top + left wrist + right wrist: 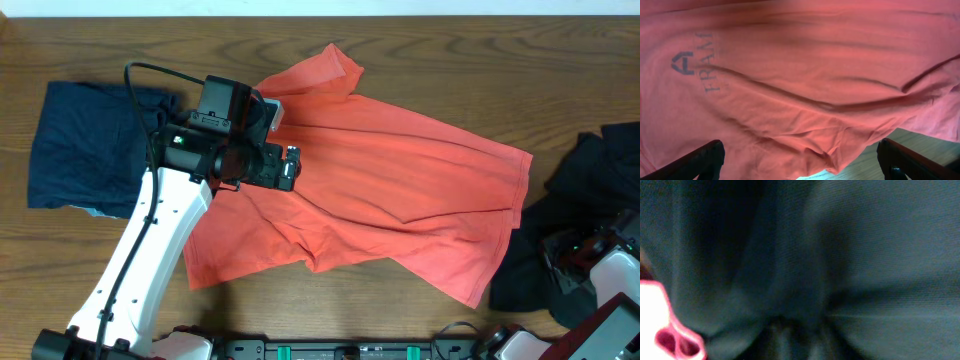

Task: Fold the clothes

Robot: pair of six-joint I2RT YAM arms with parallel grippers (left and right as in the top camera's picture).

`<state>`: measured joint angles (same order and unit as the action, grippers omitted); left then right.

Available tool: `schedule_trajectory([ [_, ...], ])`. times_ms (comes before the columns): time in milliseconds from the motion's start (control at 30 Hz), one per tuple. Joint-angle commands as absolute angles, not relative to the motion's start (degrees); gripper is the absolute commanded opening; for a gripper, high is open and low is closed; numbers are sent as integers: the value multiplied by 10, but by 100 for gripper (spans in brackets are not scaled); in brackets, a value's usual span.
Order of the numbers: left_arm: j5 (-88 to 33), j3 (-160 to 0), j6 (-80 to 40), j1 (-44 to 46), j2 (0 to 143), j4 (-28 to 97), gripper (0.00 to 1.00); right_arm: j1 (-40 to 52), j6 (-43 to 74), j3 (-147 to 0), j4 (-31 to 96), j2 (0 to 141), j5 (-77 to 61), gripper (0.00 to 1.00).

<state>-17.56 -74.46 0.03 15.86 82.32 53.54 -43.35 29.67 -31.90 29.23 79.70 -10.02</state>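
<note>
Dark brown wood grain is seen across the table [420, 60], on which three soft garments are laid. At the middle the coral-red T-shirt [400, 170] is spread loosely on a slant, rumpled and crossed by long diagonal creases, with its lower hem partly folded under. Faint grey lettering [710, 62] and a small emblem beside it are seen on the cloth in the left wrist view. A navy garment [80, 145] is laid flat, roughly square, at the left edge, partly covered by the white left arm. A black garment [600, 170] is heaped in folds at the right.

The left gripper [290, 168] is held above the left part of the shirt, and its dark fingers [705, 160] are spread wide with nothing between them. The right gripper [565, 256] is sunk in the black heap; its camera is filled with blurred dark fabric, and its fingers are nearly closed.
</note>
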Motion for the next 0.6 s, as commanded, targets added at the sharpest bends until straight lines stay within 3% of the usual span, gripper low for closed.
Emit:
schedule_trajectory([
  [0,-168,-752,4,157,820,535,98,-429,335,-295,272,812,-28,8],
  [67,-168,-752,4,157,820,535,98,-437,339,-300,251,812,-18,1],
  [400,-168,-752,4,157,820,535,98,-601,368,-495,233,812,-29,2],
  [500,-168,-752,4,157,820,535,98,-622,357,-558,263,812,-98,44],
  [567,-168,-752,4,157,820,535,98,-619,327,-584,283,812,-175,58],
])
